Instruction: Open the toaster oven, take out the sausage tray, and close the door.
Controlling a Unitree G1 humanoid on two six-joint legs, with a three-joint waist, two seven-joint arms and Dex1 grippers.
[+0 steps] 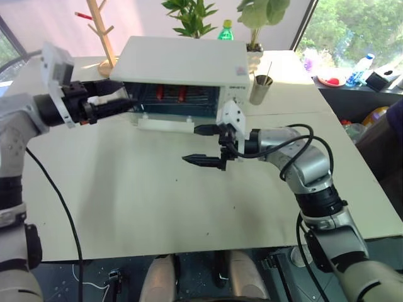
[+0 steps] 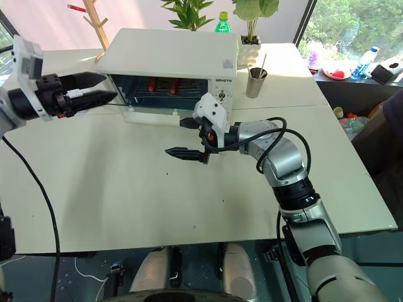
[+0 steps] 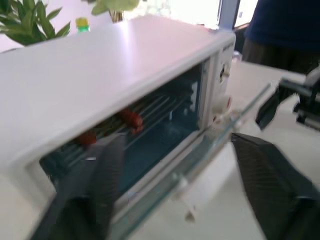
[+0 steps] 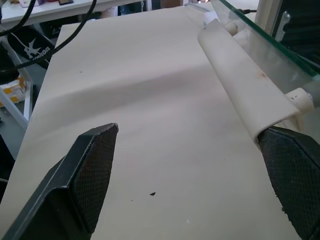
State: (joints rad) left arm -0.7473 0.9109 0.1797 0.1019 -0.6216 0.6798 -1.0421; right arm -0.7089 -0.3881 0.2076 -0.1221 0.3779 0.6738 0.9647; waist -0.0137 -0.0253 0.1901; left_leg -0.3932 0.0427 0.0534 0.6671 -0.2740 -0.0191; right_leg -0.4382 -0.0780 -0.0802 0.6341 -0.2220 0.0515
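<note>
We saw the door (image 1: 165, 123) down; right gripper (image 1: 203, 146) spread at its six o'clock, left gripper (image 1: 119, 102) spread at the toaster oven's (image 1: 182, 66) nine.

sausage tray (image 1: 171, 95) mostly hidden inside oven, 2 sausages (image 3: 129, 118) blurred

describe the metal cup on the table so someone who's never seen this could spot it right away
Start at the white toaster oven at the far side of the pale table, its glass door swung down open. Just beside the oven's control-panel end stands a small shiny metal cup with a thin stick poking up from it. Unlike the green-capped bottle and potted plants behind, it is silver.
</note>
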